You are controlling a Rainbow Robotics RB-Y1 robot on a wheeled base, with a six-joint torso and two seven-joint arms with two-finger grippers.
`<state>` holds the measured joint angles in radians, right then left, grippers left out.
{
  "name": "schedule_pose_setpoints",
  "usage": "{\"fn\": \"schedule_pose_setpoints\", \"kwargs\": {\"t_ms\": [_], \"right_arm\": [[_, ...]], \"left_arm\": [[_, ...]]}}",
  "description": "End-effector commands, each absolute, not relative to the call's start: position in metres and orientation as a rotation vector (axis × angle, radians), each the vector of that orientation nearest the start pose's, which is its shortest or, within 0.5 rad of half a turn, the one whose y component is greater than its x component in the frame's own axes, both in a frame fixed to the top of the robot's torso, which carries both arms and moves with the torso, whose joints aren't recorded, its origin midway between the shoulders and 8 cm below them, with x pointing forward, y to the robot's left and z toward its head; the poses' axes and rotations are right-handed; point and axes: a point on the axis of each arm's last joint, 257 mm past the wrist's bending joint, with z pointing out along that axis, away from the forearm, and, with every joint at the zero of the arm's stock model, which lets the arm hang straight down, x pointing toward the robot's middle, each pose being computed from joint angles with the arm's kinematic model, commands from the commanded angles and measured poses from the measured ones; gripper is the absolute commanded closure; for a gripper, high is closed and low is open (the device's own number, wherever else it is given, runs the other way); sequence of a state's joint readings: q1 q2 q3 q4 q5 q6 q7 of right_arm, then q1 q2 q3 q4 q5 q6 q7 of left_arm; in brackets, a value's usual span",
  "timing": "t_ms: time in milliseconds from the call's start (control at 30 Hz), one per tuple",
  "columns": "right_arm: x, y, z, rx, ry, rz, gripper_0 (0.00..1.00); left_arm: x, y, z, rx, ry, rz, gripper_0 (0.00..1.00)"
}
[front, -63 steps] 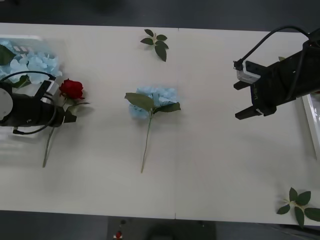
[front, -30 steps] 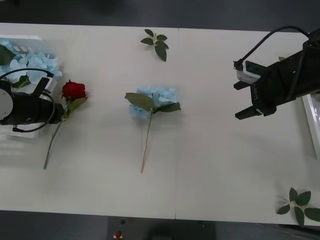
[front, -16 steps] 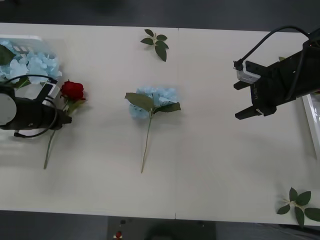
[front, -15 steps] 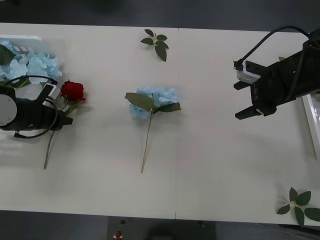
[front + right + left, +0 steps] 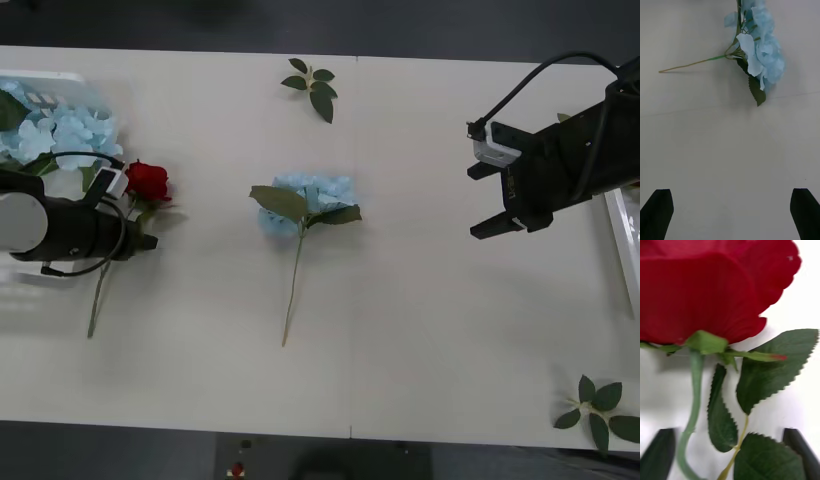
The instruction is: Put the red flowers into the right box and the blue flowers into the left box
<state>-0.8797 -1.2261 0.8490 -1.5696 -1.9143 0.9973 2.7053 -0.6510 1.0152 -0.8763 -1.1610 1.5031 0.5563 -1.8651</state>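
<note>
The left gripper point(image 5: 140, 228), fingers spread, straddles a red rose point(image 5: 147, 180) beside the left box point(image 5: 60, 78). The right gripper point(image 5: 487, 195) hangs open, well apart from a blue flower point(image 5: 310, 200).

The left gripper point(image 5: 138, 228), black-fingered on a thick dark arm, lay low at the table's far left, fingers point(image 5: 659, 450) parted. The right gripper point(image 5: 478, 200), black and boxy, hovered at the right, fingers point(image 5: 805, 210) spread wide.
</note>
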Motion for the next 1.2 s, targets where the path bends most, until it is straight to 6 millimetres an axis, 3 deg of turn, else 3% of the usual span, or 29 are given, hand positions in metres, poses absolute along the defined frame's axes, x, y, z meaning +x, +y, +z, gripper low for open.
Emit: {"fn": "schedule_pose_setpoints", "kwargs": {"t_ms": [33,467,600,933,1200], "right_arm": [[0.474,-0.195,-0.149,-1.679,1.791,0.322,0.09],[0.474,-0.195,-0.149,-1.679,1.791,0.322,0.08],[0.474,-0.195,-0.149,-1.679,1.791,0.322,0.09],[0.474,-0.195,-0.149,-1.679,1.791,0.322,0.08],[0.474,-0.195,-0.149,-1.679,1.791,0.322,0.09]], "left_arm": [[0.559,0.323,-0.311,0.424,2.39,-0.209,1.0],[0.558,0.322,-0.31,0.434,2.401,-0.21,1.0],[0.555,0.328,-0.298,0.441,2.441,-0.217,1.0],[0.542,0.352,-0.234,0.465,2.511,-0.257,1.0],[0.528,0.377,-0.169,0.482,2.539,-0.287,1.0]]}}
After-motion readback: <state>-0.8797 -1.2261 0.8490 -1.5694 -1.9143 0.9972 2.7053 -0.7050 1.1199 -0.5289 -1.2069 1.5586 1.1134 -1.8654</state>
